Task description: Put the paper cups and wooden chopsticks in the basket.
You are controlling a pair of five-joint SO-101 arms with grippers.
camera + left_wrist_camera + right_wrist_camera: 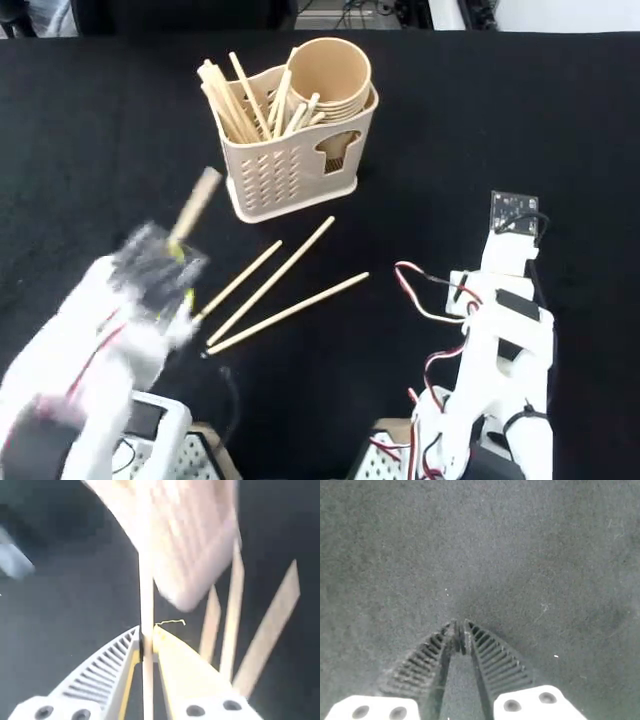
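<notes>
Leaning in from the near left of the table (500, 120), the left arm (100, 330) points toward the basket (290, 170). The left fingers (172, 652) are clamped on one chopstick (146, 600), which runs between them and sticks out past their tips, tilted toward the basket. Three loose chopsticks (275, 285) lie on the table between that arm and the basket. Cups (330, 70) and a bundle (245, 100) of chopsticks stand in the basket. The right arm (505, 330) sits folded at the near right, with the right fingers (492, 655) together, low over the table.
</notes>
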